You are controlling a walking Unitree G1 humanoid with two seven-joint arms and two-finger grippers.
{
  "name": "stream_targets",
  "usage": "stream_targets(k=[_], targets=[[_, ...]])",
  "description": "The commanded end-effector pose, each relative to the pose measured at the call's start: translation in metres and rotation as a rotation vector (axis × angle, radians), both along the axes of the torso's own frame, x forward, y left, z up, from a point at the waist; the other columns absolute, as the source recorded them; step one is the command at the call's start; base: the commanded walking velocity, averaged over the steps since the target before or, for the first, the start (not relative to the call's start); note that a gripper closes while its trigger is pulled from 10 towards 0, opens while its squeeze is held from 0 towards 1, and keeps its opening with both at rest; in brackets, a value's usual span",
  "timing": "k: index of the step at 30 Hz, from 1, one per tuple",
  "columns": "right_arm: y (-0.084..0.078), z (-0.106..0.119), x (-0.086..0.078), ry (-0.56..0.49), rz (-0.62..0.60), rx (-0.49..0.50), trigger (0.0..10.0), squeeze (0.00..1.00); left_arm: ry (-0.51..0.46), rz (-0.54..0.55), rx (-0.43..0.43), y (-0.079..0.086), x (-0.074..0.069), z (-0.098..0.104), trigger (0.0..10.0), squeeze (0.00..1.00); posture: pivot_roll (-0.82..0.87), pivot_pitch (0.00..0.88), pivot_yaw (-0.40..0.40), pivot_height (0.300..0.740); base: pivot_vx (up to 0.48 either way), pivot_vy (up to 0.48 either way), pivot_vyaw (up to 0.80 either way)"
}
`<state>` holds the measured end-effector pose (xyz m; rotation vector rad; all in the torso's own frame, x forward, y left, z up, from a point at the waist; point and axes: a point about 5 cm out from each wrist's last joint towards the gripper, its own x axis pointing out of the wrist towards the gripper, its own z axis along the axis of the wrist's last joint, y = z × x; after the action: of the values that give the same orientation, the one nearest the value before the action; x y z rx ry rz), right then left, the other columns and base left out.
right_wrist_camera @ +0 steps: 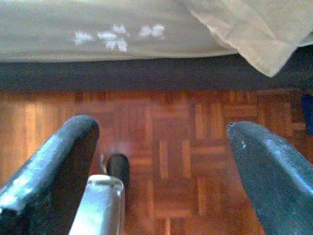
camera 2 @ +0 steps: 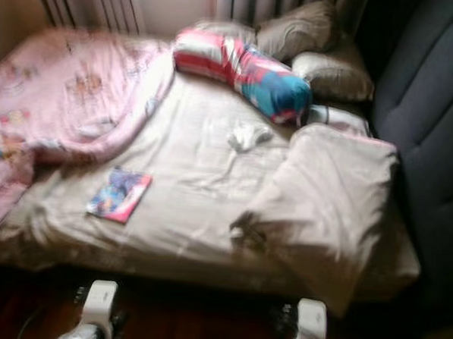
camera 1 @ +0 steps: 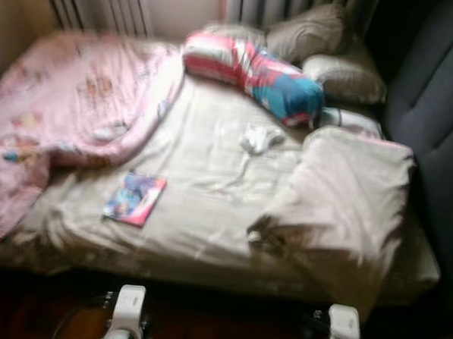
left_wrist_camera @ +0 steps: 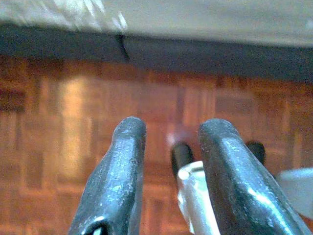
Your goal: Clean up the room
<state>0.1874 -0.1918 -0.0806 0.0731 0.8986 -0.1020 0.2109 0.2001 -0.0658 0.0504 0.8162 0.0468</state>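
Unmade bed (camera 1: 208, 237) with book (camera 1: 134, 199) lower left, white cloth (camera 1: 258, 138) centre, rumpled pink blanket (camera 1: 70, 108) upper left; left tool (left_wrist_camera: 168, 161) and right tool (right_wrist_camera: 161, 161) empty, fingers apart, tidying seemingly unstarted.

The left gripper (left_wrist_camera: 168, 161) points down at a reddish-brown wooden parquet floor (left_wrist_camera: 73, 122). Its two long black fingers (left_wrist_camera: 115, 181) stand a little apart, with nothing between them. Beyond the fingers, near the floor, there is a shiny silver metal part (left_wrist_camera: 195, 196) with two small black tips (left_wrist_camera: 181, 155). At the far side of the floor runs the dark side of the bed frame, and above it hangs the pale beige bed sheet (left_wrist_camera: 205, 19).
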Motion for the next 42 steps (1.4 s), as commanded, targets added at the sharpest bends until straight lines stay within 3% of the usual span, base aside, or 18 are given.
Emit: stream_targets(k=[1,19,29,37,42], targets=[[0.002,-0.003,-0.005,0.022,-0.004,0.006,10.0,0.0,0.037,0.005,0.005,0.002,-0.008,-0.005,10.0,0.0,0.0,0.113,-0.005,0.74,0.0,0.0,0.0],[-0.016,0.0,-0.005,0.01,-0.031,-0.002,10.0,0.0,0.031,-0.001,0.016,0.005,-0.009,-0.004,10.0,0.0,0.0,0.11,-0.001,0.74,0.0,0.0,0.0],[-0.003,-0.004,-0.009,0.021,-0.032,0.03,10.0,0.0,0.044,0.006,0.011,0.002,-0.013,-0.007,10.0,0.0,0.0,0.111,-0.01,0.74,0.0,0.0,-0.15],[-0.001,-0.002,-0.004,0.006,-0.032,0.014,10.0,0.0,0.054,0.005,0.01,0.003,-0.014,-0.008,10.0,0.0,-0.03,0.108,-0.002,0.74,0.0,0.0,-0.76],[-0.002,-0.001,-0.002,-0.004,-0.03,0.012,10.0,0.0,0.055,0.005,0.017,0.006,-0.015,-0.008,10.0,0.0,-0.02,0.103,0.002,0.74,0.0,0.0,0.0]])
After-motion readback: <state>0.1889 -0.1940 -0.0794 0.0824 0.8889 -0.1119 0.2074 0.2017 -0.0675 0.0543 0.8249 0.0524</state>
